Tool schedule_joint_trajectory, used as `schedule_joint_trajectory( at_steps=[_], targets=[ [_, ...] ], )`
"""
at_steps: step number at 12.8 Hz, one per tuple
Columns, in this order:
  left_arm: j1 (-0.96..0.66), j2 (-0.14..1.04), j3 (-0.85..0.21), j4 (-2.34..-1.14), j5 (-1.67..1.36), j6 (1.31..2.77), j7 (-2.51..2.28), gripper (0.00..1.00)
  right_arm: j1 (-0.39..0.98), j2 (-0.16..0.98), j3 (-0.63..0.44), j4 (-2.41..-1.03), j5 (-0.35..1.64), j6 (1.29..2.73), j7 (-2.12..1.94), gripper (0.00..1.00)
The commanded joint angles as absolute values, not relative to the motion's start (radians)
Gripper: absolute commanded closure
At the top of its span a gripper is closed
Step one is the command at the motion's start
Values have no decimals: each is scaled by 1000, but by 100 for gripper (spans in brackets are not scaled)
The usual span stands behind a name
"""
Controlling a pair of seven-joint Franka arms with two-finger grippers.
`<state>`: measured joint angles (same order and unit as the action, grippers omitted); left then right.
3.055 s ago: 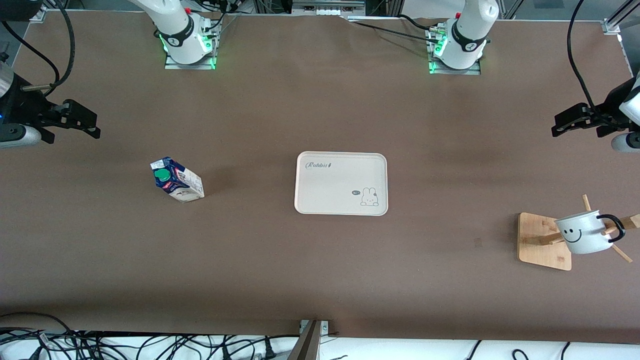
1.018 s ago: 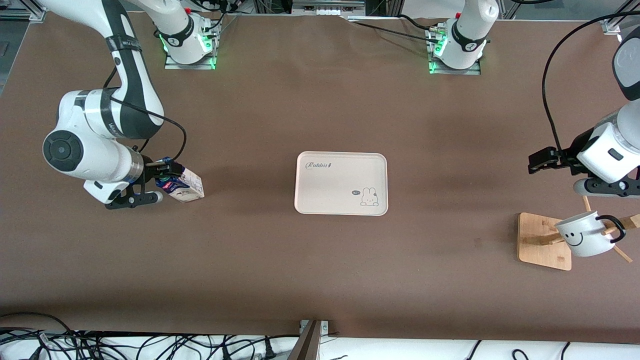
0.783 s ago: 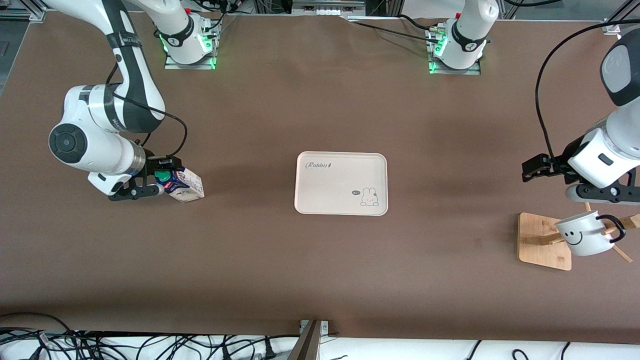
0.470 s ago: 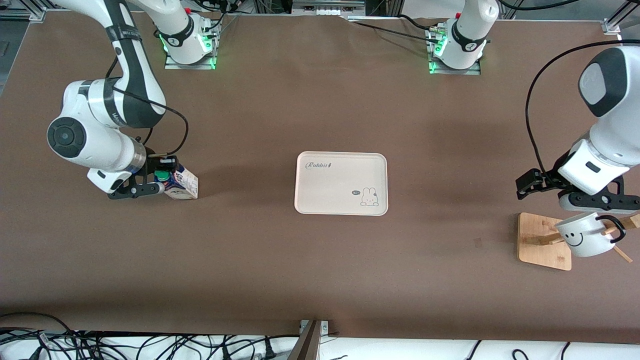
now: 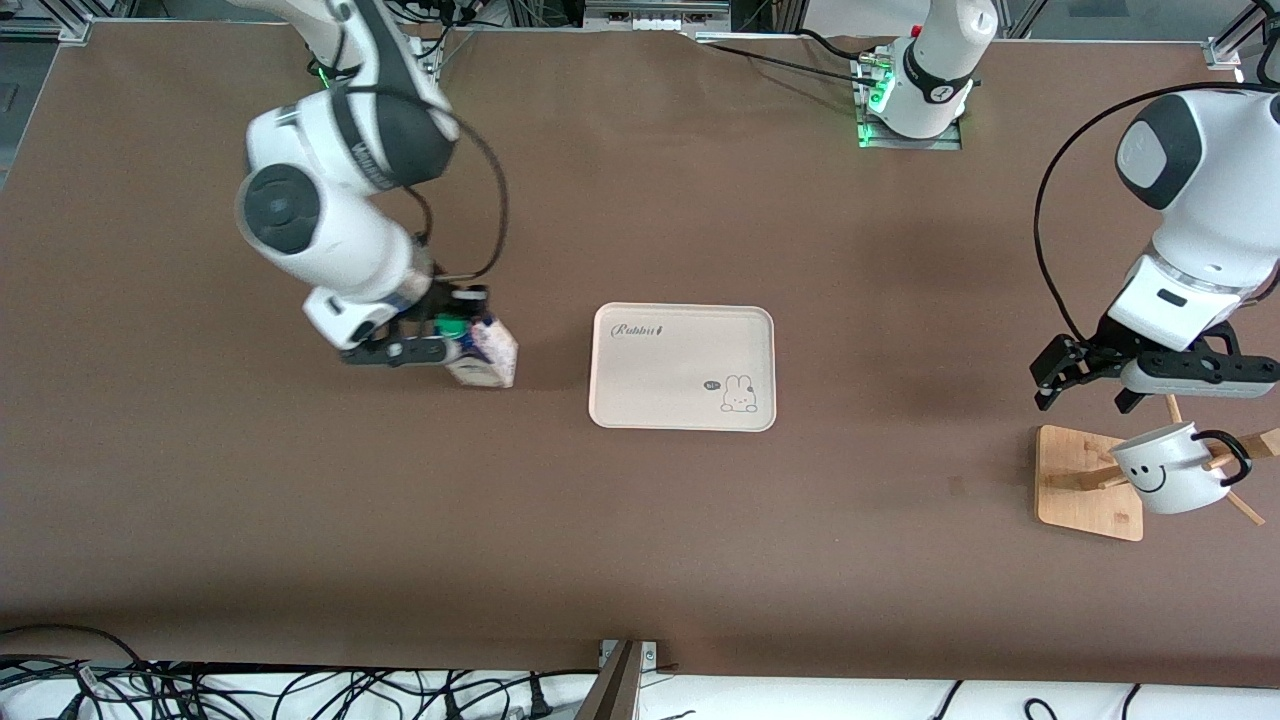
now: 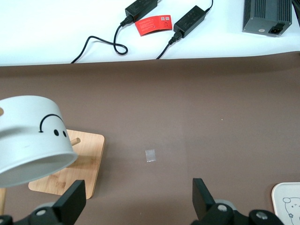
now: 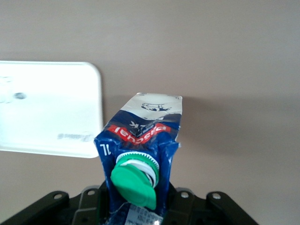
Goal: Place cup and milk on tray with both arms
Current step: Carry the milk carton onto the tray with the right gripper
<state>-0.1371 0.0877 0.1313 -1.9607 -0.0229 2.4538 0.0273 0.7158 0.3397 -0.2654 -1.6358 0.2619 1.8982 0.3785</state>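
My right gripper [image 5: 445, 338] is shut on the top of the milk [image 5: 484, 358], a blue and white carton with a green cap [image 7: 133, 180]. It holds the milk [image 7: 143, 133] over bare table beside the tray [image 5: 660, 385], on the side toward the right arm's end. The cream tray [image 7: 47, 112] has nothing on it. The cup [image 5: 1165, 468], white with a smiley face, hangs tilted on a wooden rack [image 5: 1085, 480] at the left arm's end. My left gripper [image 5: 1088, 385] hovers open above the rack's edge, apart from the cup [image 6: 28, 136], with nothing between its fingers [image 6: 70, 204].
The rack's pegs [image 5: 1250, 445] stick out around the cup's black handle. A small piece of tape [image 6: 150, 155] lies on the brown table near the rack base [image 6: 75, 161]. Cables and power adapters [image 6: 192, 18] lie on the white surface past the table's edge.
My right gripper has shut on the milk and carried it from the right arm's end toward the tray. My left gripper, still open, has come down closer to the rack and cup.
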Motion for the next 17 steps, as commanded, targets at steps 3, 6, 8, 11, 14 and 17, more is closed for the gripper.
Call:
schedule_joint_trajectory(
  at_steps=[3, 6, 8, 11, 14, 17],
  targets=[
    [-138, 17, 132, -2069, -44, 2587, 31, 0, 888, 495, -279, -1483, 319, 1929, 566, 64],
    [-137, -3, 136, -2201, -44, 2828, 31, 0, 925, 543, -279, -1483, 321, 2020, 598, 64],
    [-127, -24, 141, -2267, -44, 2913, 31, 0, 927, 563, -279, -1483, 321, 2057, 598, 64],
    [-123, -70, 159, -2331, -44, 2950, 31, 0, 934, 577, -279, -1482, 321, 2098, 594, 63],
    [-101, -83, 166, -2405, -44, 3055, 32, 0, 942, 591, -278, -1482, 321, 2112, 597, 63],
    [-101, -77, 167, -2437, -44, 3114, 32, 0, 943, 604, -278, -1482, 321, 2114, 598, 61]
  ],
)
